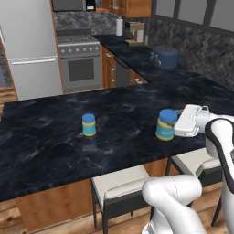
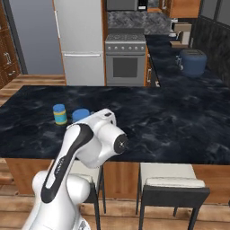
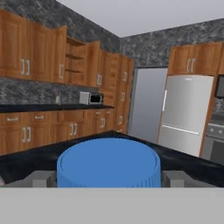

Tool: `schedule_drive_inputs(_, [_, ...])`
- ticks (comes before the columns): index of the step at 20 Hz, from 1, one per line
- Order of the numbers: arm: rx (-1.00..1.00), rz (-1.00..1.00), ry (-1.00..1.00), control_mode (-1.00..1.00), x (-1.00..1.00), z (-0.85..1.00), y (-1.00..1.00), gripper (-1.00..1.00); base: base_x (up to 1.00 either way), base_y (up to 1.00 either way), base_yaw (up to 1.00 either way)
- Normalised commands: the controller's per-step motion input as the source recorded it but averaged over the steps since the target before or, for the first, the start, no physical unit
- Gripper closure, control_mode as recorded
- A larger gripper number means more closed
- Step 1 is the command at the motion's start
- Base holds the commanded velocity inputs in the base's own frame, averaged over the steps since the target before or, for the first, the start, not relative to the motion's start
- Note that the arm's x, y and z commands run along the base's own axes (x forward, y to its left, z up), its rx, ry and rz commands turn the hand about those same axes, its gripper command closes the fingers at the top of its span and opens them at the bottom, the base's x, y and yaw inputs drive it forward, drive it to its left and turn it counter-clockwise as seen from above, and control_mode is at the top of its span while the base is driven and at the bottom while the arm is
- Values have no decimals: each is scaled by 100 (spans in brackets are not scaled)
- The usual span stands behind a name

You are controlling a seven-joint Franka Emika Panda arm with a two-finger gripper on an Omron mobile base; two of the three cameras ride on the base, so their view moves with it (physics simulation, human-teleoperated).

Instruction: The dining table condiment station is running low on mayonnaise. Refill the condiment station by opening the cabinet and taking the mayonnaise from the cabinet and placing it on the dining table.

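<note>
The mayonnaise (image 1: 165,124), a small jar with a blue lid and teal body with yellow bands, is held upright in my gripper above the black marble dining table (image 1: 45,151). My gripper (image 1: 173,124) reaches in from the right at lid height, closed, with one finger on each side of the jar. In the hand view the blue lid (image 3: 108,166) sits between the two grey fingertips (image 3: 43,178). From the right base view the mayonnaise (image 2: 81,114) is partly hidden behind my arm. Far off, a wood upper cabinet (image 3: 74,57) shows its shelves.
A second small blue-lidded jar (image 1: 89,124) stands on the table to the left, well apart. Pale-cushioned stools (image 1: 121,185) tuck under the table's near edge. Beyond the table are a fridge (image 1: 29,50), a stove (image 1: 80,64) and a counter with a blue toaster (image 1: 165,57).
</note>
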Motion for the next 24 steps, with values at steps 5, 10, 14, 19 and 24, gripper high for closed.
schedule_drive_inputs(5, [0,2,0,-100,53,-45,0,100,0,0,0])
schedule_drive_inputs(10, [0,1,3,-100,58,-54,0,100,0,0,0])
schedule_drive_inputs(14, [0,2,1,-100,58,-49,0,100,0,0,0])
schedule_drive_inputs(19, [0,3,0,-100,48,-31,0,100,0,0,0])
schedule_drive_inputs(24, [0,2,0,-100,41,-24,0,100,0,0,0])
